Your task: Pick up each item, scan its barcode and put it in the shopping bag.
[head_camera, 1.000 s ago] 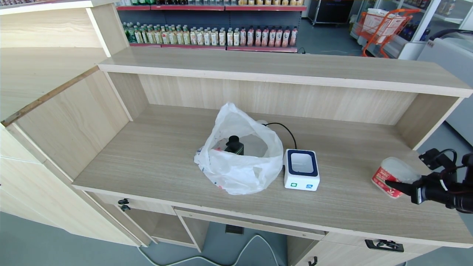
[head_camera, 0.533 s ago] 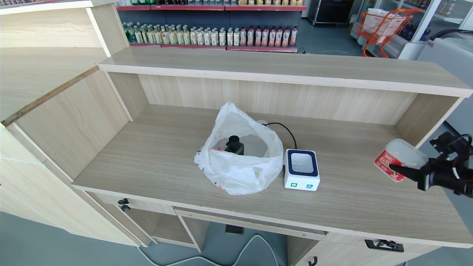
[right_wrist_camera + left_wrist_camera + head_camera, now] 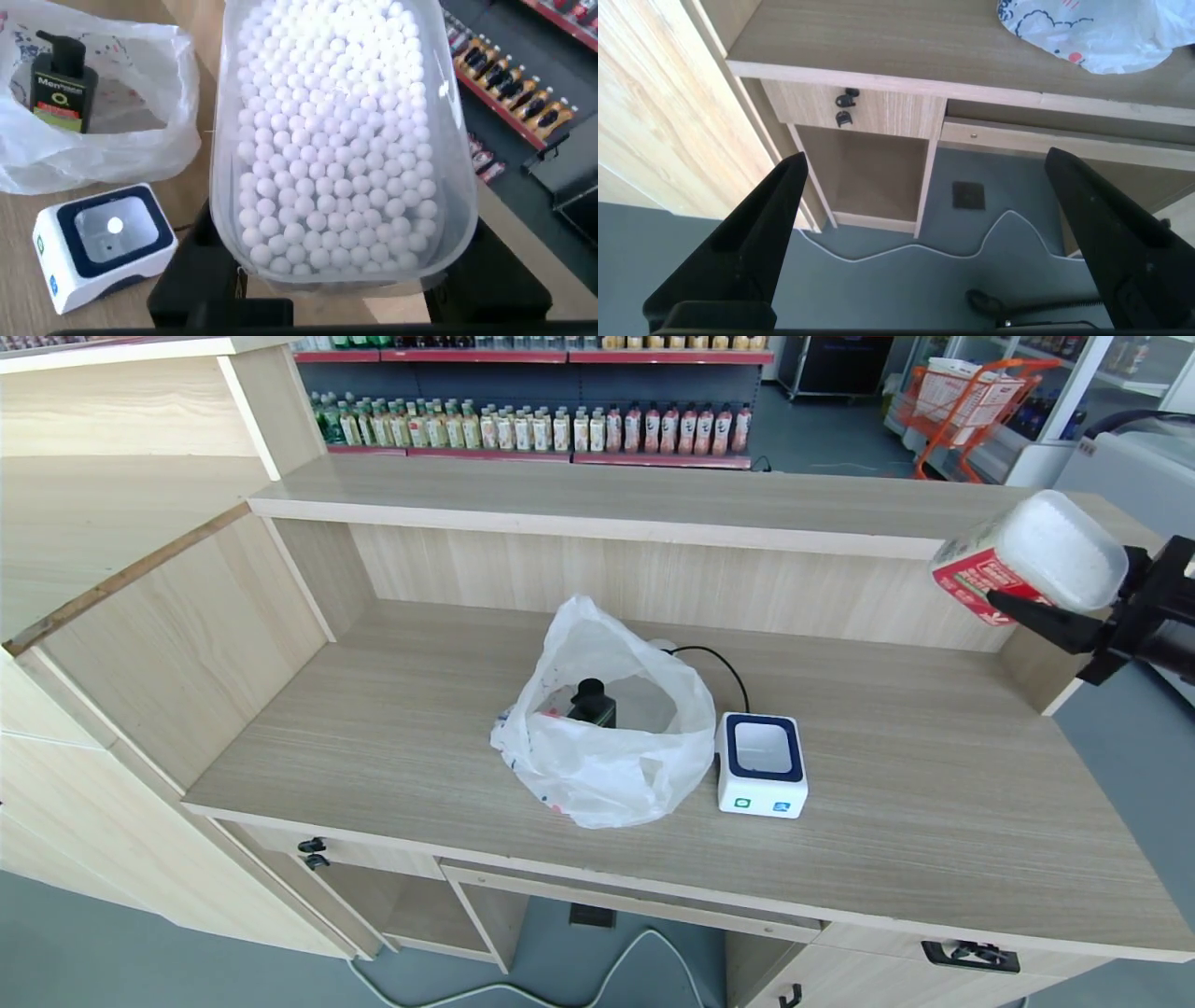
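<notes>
My right gripper (image 3: 1050,593) is shut on a clear tub of small white beads with a red label (image 3: 1027,560), held high at the counter's far right, level with the upper shelf. In the right wrist view the tub (image 3: 341,140) sits between the fingers. The white shopping bag (image 3: 607,728) stands mid-counter with a dark pump bottle (image 3: 590,702) inside it; the bag (image 3: 93,103) and bottle (image 3: 64,89) lie below the tub. The white scanner (image 3: 763,763) sits just right of the bag. My left gripper (image 3: 938,243) hangs open, low beside the counter's front left, above the floor.
A black cable (image 3: 719,663) runs from the scanner behind the bag. The counter has side walls and an upper shelf (image 3: 653,504) overhead. Drawers and an open cubby (image 3: 864,177) sit under the counter top. A cable lies on the floor (image 3: 906,252).
My right gripper has lifted the bead tub from the counter's right end up to the height of the upper shelf. The bag, bottle and scanner stayed put.
</notes>
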{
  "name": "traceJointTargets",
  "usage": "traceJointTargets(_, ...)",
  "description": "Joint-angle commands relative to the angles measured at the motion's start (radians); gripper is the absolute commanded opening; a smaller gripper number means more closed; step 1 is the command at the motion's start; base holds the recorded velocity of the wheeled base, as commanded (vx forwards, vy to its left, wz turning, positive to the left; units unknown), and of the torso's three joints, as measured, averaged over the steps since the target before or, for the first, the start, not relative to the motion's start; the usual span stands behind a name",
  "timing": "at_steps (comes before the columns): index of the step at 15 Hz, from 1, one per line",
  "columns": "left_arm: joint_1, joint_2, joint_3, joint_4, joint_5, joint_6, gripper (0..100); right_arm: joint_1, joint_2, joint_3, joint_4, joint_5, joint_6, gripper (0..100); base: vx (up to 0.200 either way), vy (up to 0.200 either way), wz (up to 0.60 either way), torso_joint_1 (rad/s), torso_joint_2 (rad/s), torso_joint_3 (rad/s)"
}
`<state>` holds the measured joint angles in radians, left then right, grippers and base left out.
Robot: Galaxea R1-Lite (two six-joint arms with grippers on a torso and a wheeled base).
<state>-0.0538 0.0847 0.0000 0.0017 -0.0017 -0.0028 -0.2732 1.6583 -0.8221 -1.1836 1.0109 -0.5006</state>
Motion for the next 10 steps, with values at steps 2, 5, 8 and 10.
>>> traceJointTargets(2,0.0,0.0,0.0,0.0,0.0,0.0,100,0.152,-0.012,-0.006,-0.165,0.0,0.033,0,0.0,0.0,0.0,0.0,0.0,0.0)
traceJointTargets(5,0.0,0.0,0.0,0.0,0.0,0.0,100,0.258,-0.011,-0.006,-0.263,0.0,0.039,0,0.0,0.0,0.0,0.0,0.0,0.0)
traceJointTargets(8,0.0,0.0,0.0,0.0,0.0,0.0,100,0.31,-0.018,0.008,-0.301,-0.003,0.042,0,0.0,0.0,0.0,0.0,0.0,0.0)
traceJointTargets(10,0.0,0.0,0.0,0.0,0.0,0.0,100,0.312,-0.023,0.003,-0.301,-0.009,0.04,0,0.0,0.0,0.0,0.0,0.0,0.0)
